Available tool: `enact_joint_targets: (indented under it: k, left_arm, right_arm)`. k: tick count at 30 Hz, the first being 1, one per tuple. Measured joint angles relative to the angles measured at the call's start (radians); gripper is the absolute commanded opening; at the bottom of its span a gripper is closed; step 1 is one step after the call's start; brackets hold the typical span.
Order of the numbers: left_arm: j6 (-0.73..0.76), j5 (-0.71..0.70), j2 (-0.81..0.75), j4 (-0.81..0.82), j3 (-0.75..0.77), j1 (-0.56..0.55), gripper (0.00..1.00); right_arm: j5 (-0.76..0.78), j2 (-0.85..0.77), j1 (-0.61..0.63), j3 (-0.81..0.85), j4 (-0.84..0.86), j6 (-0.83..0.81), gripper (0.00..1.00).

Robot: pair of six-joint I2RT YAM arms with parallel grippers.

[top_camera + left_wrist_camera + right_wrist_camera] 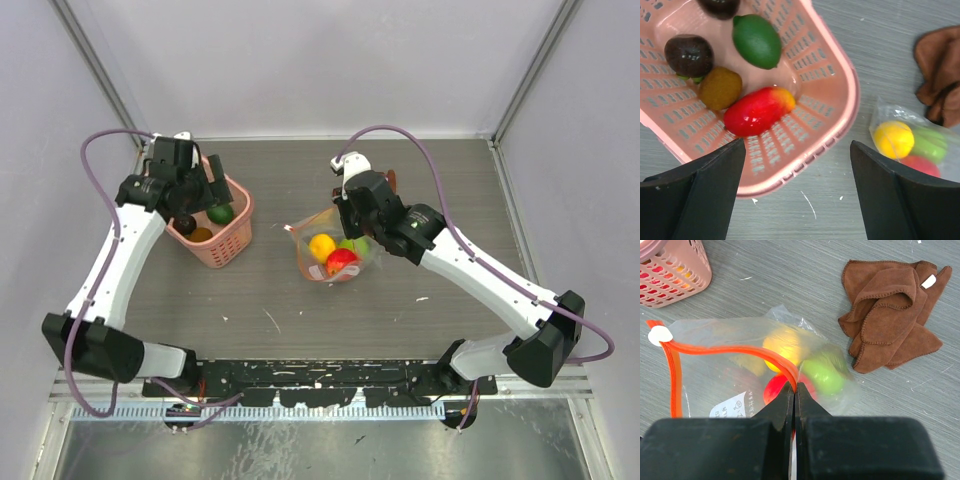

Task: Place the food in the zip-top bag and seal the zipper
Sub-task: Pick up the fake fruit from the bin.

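The clear zip-top bag (335, 252) lies mid-table with a yellow, a red and a green food piece inside. Its mouth gapes, and the red zipper (725, 350) curves from a white tab (660, 335). My right gripper (796, 385) is shut on that zipper strip at the bag's mouth; the same gripper (347, 218) sits just behind the bag in the top view. My left gripper (797, 145) hangs open above the near rim of the pink basket (835, 85), nothing between its fingers. In the basket lie a red-yellow fruit (759, 111), a green lime (756, 41), a brown fruit (720, 88) and dark ones (689, 55).
A crumpled brown cloth (890, 315) lies on the table just beyond the bag, to its right in the right wrist view. The pink basket (232, 235) stands left of the bag with a gap of bare grey table between them. Grey walls close in the table.
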Motion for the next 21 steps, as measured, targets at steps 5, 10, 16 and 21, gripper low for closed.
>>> enact_joint_targets:
  k: [5,10,16,21]
  left_arm:
    - [-0.042,-0.009,0.105,0.023,-0.008,0.065,0.87]
    - [-0.155,-0.056,0.216,0.058,-0.018,0.116,0.87]
    - [-0.307,-0.120,0.322,0.080,-0.015,0.138,0.86]
    - [-0.398,-0.145,0.435,0.087,0.026,0.153,0.83]
  right_arm:
    - [-0.008,0.000,0.000,0.000,0.004,0.000,0.00]
    - [-0.017,0.000,0.000,-0.001,0.007,0.000,0.00]
    - [-0.027,0.000,0.000,-0.002,0.009,0.000,0.00]
    - [-0.037,0.000,0.000,-0.002,0.016,-0.001,0.00]
